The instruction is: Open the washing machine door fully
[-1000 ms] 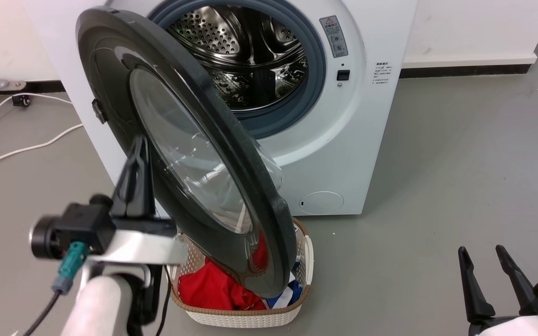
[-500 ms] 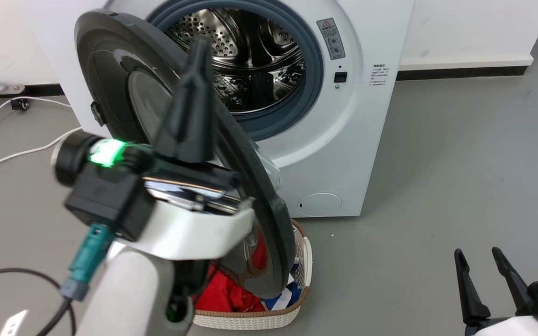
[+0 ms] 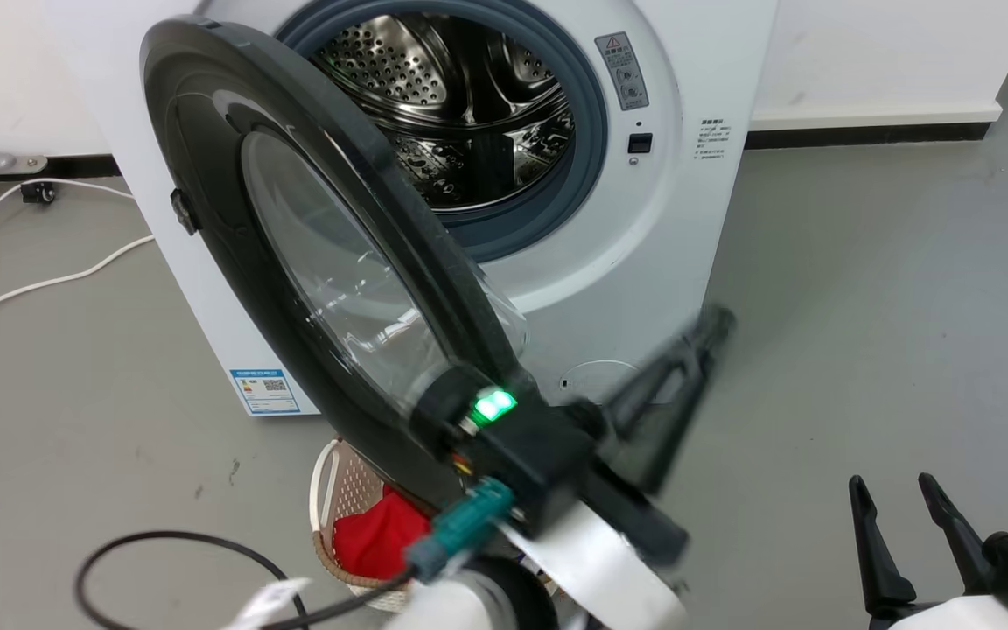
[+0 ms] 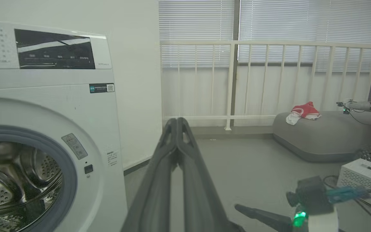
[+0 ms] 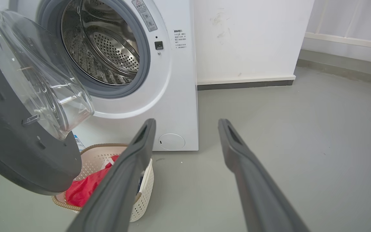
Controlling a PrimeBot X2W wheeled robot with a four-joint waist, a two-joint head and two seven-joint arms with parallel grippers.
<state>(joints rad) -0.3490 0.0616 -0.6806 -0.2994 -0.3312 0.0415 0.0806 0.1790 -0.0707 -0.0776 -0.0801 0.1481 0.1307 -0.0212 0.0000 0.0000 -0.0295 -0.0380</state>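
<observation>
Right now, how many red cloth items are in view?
2. One red cloth in the basket below the washing machine door; one red garment on the grey platform. The basket may hide more.

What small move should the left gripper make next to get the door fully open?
Probably bring the shut left gripper in against the inner rim of the washing machine door and push it leftwards. The door stands only partway open over the basket, and the gripper points away from it, with its fingers in free air.
</observation>
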